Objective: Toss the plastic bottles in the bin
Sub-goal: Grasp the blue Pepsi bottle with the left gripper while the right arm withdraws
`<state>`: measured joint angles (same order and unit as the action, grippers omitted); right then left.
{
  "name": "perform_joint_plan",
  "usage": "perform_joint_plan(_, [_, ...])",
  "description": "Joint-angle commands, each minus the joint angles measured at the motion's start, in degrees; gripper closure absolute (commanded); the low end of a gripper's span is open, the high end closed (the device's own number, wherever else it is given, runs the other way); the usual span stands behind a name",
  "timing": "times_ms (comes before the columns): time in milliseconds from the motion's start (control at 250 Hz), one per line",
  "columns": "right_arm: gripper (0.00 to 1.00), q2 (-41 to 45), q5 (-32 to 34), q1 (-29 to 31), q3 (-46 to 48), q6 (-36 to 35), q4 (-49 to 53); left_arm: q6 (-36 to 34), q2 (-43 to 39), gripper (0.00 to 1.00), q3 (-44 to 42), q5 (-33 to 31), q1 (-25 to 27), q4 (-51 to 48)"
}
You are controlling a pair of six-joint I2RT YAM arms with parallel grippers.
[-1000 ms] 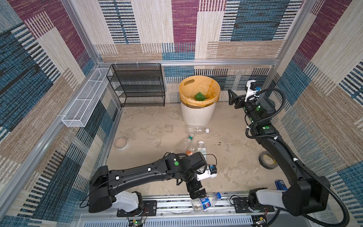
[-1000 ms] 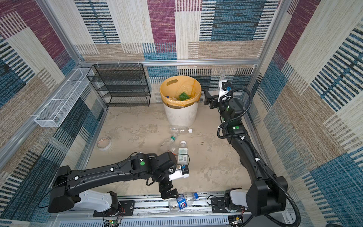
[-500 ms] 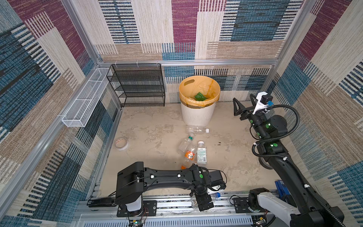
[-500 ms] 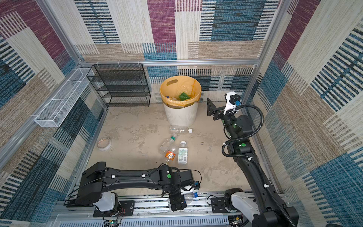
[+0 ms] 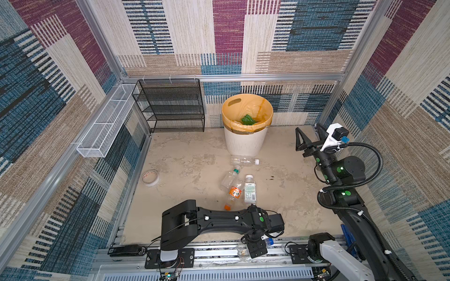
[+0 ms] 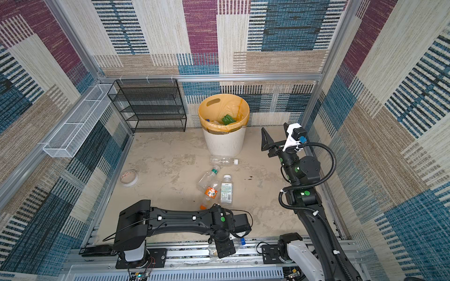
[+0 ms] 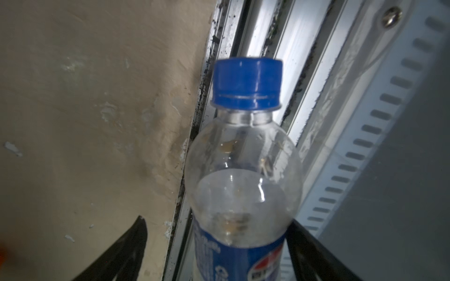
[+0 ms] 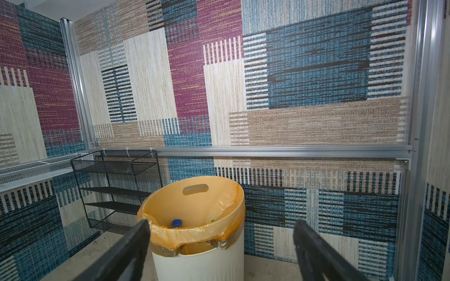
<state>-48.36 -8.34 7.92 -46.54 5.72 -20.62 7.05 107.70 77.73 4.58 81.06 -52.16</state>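
The blue-capped bottle (image 7: 243, 182) lies on the rail (image 5: 219, 253) at 6 o'clock. We see the left gripper (image 7: 218, 222) straddling it, jaws apart, one finger clear of it. Four more bottles (image 5: 249, 192) lie mid-floor. The bin (image 5: 243, 143) stands at 12 o'clock, with the right gripper (image 8: 220, 222), gaping and empty, at its 3 o'clock.

Left gripper (image 5: 255, 249) lowered around blue-capped bottle (image 7: 241, 170) (at front rail (image 5: 207, 253)); right gripper (image 5: 309, 136) backed from bin (image 5: 244, 146).
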Motion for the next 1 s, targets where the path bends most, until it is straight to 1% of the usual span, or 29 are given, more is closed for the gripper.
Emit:
perform_joint_plan(0, [0.08,0.4,0.7,0.1,0.9,0.7,-0.2,-0.1,1.4,0.12,1.7,1.7,-0.4,-3.5])
perform_joint_plan(232, [0.1,0.0,1.2,0.1,1.6,0.5,-0.8,-1.1,5.1,0.15,5.2,5.0,-2.3,-6.9])
perform_joint_plan(320, [0.1,-0.2,1.8,0.1,1.8,0.0,-0.9,-1.3,5.6,0.24,5.2,6.6,-3.2,-7.0])
perform_joint_plan(468, [0.11,-0.6,2.4,0.1,2.0,-0.6,-1.0,-2.1,6.2,0.3,5.7,7.8,-4.0,-7.4])
perform_joint_plan(604, [0.12,-1.6,2.5,0.1,2.1,-0.9,-0.9,-3.6,6.3,0.38,6.1,8.1,-4.6,-7.8])
perform_joint_plan(660, [0.12,-1.9,2.5,0.1,2.4,-1.0,-0.6,-4.0,5.7,0.41,6.0,7.4,-4.8,-7.7])
perform_joint_plan(780, [0.13,-2.6,3.1,0.1,3.4,-1.2,-0.1,-4.5,3.8,0.43,5.0,6.3,-5.9,-6.1])
perform_joint_plan(904, [0.13,-4.0,3.8,0.1,3.9,-1.4,1.0,-4.4,0.8,0.46,3.8,6.2,-8.7,-2.9])
perform_joint_plan(996, [0.13,-4.9,4.4,0.1,4.9,-1.1,1.3,-5.1,-2.4,0.46,4.4,4.6,-10.8,-2.2])
